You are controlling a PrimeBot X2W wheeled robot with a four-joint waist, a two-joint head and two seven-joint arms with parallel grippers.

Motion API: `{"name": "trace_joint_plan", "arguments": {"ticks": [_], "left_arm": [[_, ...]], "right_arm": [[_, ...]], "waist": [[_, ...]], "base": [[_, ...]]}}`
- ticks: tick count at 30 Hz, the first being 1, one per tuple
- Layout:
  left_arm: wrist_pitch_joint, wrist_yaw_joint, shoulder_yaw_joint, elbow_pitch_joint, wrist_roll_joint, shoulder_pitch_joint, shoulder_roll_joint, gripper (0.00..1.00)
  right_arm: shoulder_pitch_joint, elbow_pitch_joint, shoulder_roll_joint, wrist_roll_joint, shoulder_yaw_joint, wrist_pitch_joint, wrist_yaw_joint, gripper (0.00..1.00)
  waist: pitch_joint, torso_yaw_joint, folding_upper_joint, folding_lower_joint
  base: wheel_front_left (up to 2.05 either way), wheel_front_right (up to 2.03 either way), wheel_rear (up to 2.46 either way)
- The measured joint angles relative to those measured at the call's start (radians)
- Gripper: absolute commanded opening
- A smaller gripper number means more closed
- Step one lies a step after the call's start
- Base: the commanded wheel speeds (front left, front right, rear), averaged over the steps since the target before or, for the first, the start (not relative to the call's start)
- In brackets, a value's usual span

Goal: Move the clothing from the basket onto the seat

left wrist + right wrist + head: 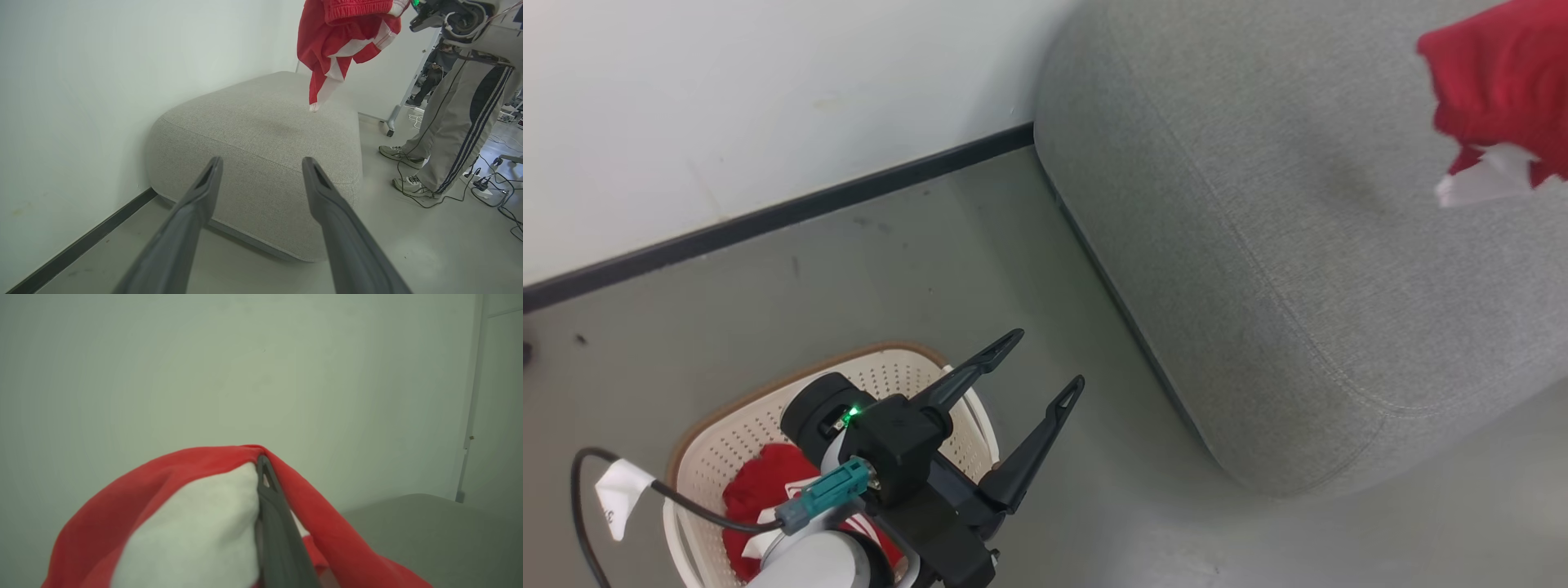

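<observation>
Clothing [335,41] of red-and-white fabric is clamped in the right gripper [263,465] over the grey woven seat [253,130]; the left gripper [1048,357] is spread wide near the cream perforated basket [735,433].

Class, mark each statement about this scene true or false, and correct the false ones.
1. The left gripper is open and empty. True.
2. The basket is empty. False: red clothing lies in it.
3. The right gripper is shut on a red-and-white garment. True.
4. That garment lies flat on the seat. False: it hangs from the right gripper over the seat.
5. The basket stands on the seat. False: it stands on the floor beside the seat.
</observation>
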Motion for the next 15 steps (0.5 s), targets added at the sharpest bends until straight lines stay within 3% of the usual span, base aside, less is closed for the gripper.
{"name": "trace_joint_plan", "arguments": {"ticks": [15], "left_arm": [[0.051,0.002,0.017,-0.062,0.005,-0.038,0.029,1.00]], "right_arm": [[-0.170,0.114,-0.053,0.027,-0.040,0.000,0.003,0.00]], "waist": [[0.144,0.038,0.0001,0.0001]], "base": [[0.00,0.00,0.00]]}}
